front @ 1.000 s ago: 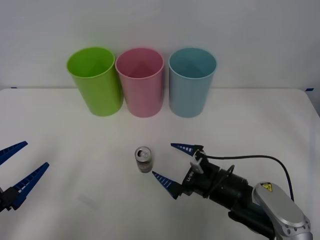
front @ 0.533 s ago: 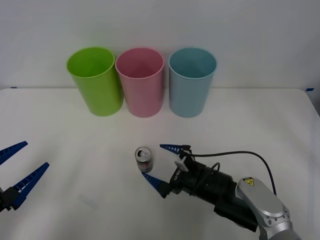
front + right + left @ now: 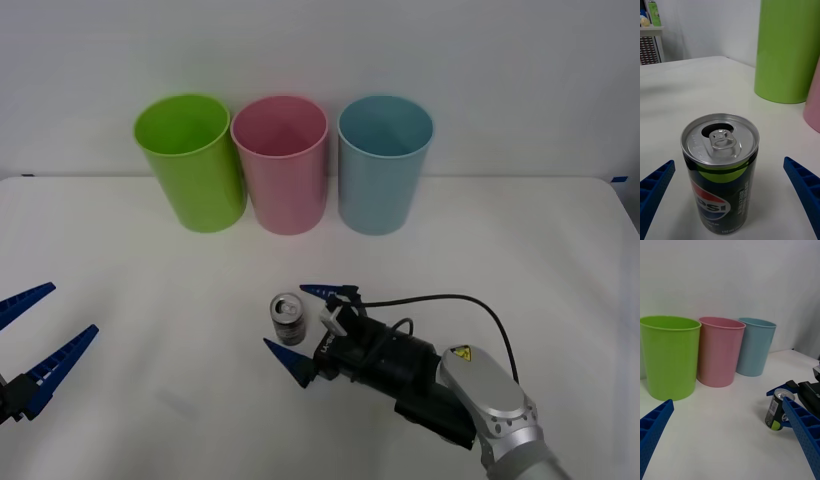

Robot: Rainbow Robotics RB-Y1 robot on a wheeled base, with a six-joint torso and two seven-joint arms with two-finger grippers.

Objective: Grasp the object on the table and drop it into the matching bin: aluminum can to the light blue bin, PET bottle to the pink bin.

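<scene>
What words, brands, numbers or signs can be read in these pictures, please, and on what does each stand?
"PSI": end of the brand name on the can, first letters hidden round its side.
"190 ml": small print at the can's base; the rest is too small.
Yellow warning triangle on the right arm: no legible words.

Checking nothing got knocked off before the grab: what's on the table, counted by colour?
Green bin: 1
Pink bin: 1
Light blue bin: 1
Black can: 1, upright between the open fingers of the right gripper
Total: 4, all on the white table
</scene>
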